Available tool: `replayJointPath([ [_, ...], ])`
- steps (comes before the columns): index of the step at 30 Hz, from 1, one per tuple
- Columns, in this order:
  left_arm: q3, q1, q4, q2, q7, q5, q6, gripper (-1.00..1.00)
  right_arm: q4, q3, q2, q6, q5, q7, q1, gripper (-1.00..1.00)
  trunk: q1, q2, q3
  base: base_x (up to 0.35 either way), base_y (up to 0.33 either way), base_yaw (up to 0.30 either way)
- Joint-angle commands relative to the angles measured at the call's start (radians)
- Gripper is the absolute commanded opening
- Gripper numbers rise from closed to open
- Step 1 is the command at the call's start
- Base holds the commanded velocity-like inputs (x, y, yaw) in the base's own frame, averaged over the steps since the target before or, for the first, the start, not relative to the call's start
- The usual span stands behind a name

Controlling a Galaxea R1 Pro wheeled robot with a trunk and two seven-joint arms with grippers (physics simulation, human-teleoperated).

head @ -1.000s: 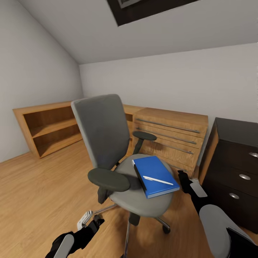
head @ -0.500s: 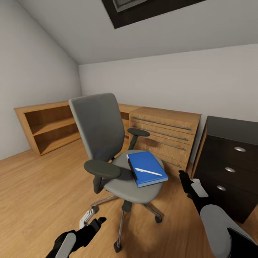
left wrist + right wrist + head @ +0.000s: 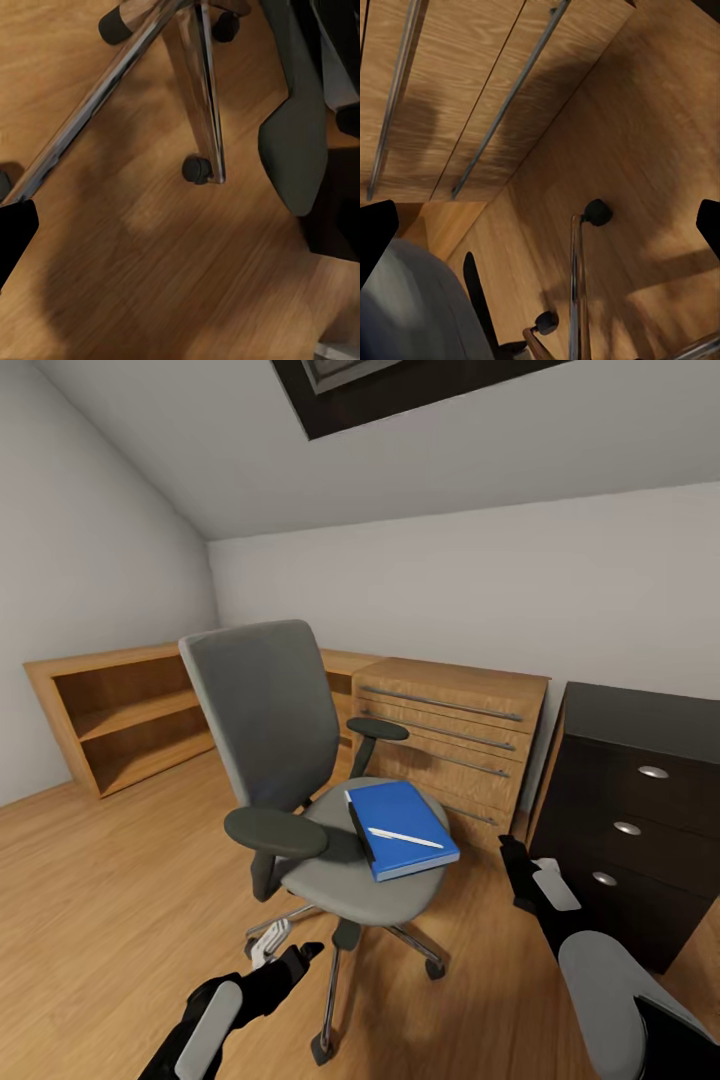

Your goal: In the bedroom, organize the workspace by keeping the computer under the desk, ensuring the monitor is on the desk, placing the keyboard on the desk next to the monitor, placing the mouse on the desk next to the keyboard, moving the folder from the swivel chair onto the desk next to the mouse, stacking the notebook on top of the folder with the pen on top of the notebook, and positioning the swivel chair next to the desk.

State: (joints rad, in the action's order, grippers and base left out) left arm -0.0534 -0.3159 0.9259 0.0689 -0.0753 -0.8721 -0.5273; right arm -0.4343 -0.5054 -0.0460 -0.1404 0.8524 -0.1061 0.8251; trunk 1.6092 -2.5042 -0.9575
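Blue folder point(image 3: 400, 826) lies on the swivel chair point(image 3: 300, 780) seat, pen point(image 3: 405, 838) on top, a dark notebook point(image 3: 357, 830) edge beside it. Transfer to the desk is not yet done. Left gripper point(image 3: 272, 946) and right gripper point(image 3: 535, 875) hold nothing; whether the jaws are parted cannot be determined.

Count from head view: 1 swivel chair point(image 3: 300, 780), 1 folder point(image 3: 403, 828) on its seat, 1 pen point(image 3: 405, 838) on top, 1 dark notebook point(image 3: 358, 830) edge at the folder's left side. Furniture: 1 open wood shelf unit point(image 3: 115, 720) far left, 1 wood drawer chest point(image 3: 455, 745), 1 black drawer cabinet point(image 3: 630, 810) right with 3 round knobs. 2 grippers: left point(image 3: 278, 952), right point(image 3: 525, 865).
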Motion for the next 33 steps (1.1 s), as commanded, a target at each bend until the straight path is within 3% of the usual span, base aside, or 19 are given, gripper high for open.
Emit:
replayJointPath([
  [1,-0.002,-0.001,0.001,0.0,-0.008,-0.009,0.002,1.0,-0.002,-0.003,0.001,-0.005,0.007,-0.005,0.0,1.0,0.0,0.0,-0.001,-0.001,0.0,-0.015],
  [16,-0.002,-0.002,-0.002,0.002,-0.008,-0.002,0.041,1.0,-0.004,-0.001,0.004,-0.008,0.007,-0.005,0.0,1.0,0.0,0.0,-0.001,0.02,0.0,-0.004],
  [22,0.021,-0.002,-0.027,-0.008,-0.005,-0.01,0.074,1.0,-0.006,0.019,0.001,-0.042,-0.027,0.004,-0.019,1.0,0.0,0.0,-0.001,0.0,0.0,0.0],
  [33,0.021,-0.002,-0.027,-0.008,-0.005,-0.01,0.084,1.0,-0.006,0.019,0.001,-0.058,-0.028,0.004,-0.019,1.0,0.0,0.0,-0.001,0.0,0.0,0.0],
])
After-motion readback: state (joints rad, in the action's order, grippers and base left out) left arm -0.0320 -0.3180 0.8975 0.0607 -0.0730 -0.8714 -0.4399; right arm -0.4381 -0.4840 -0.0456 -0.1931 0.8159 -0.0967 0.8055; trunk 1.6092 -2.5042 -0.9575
